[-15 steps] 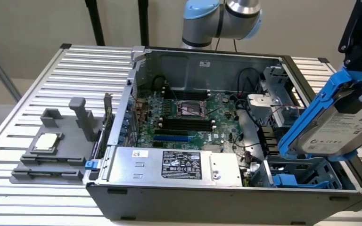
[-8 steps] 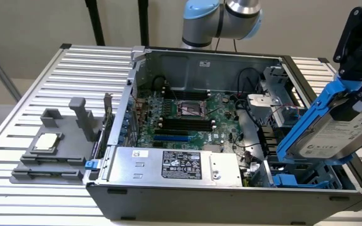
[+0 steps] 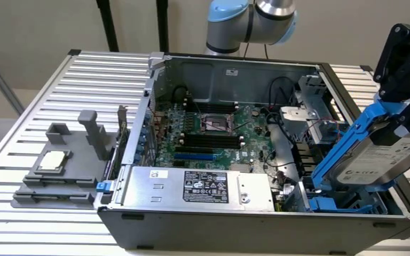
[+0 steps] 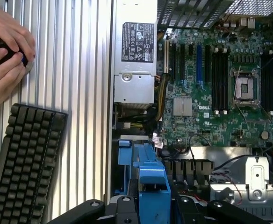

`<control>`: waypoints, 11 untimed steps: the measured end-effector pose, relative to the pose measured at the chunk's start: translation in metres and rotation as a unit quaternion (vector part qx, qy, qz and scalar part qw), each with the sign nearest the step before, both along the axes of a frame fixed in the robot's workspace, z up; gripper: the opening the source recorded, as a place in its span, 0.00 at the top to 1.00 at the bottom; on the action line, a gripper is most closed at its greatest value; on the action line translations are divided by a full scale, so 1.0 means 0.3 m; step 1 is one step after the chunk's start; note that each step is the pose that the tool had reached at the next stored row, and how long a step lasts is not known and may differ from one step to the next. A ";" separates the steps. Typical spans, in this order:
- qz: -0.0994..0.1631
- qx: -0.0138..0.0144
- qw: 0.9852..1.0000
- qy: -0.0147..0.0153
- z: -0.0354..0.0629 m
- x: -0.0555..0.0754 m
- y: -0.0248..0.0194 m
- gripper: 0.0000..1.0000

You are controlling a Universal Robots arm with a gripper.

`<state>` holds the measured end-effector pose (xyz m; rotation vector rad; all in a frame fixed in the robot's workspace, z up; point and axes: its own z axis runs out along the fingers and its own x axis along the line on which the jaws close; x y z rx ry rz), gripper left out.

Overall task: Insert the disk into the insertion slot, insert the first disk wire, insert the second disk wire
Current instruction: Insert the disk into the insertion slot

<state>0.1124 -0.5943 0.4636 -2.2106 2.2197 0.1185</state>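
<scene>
Silver-grey rectangular hard-drive disk (image 3: 376, 157) in bright blue plastic carrier: tilted, at exterior view's lower right, lower end close over grey-blue boxy insertion slot (image 3: 337, 201). Black pincer (image 3: 407, 114) pinching disk by carrier. Open dark-grey computer case (image 3: 262, 229) on ribbed metal worktop (image 3: 41, 224).

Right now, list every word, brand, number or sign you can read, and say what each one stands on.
"DELL": white print on the motherboard.
Black label on the power supply: white print and marks, too small to read.
White label on the disk: print too blurred to read.
Nothing else is legible.
</scene>
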 end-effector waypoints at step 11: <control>0.003 0.002 1.000 0.004 -0.035 0.000 -0.011 0.67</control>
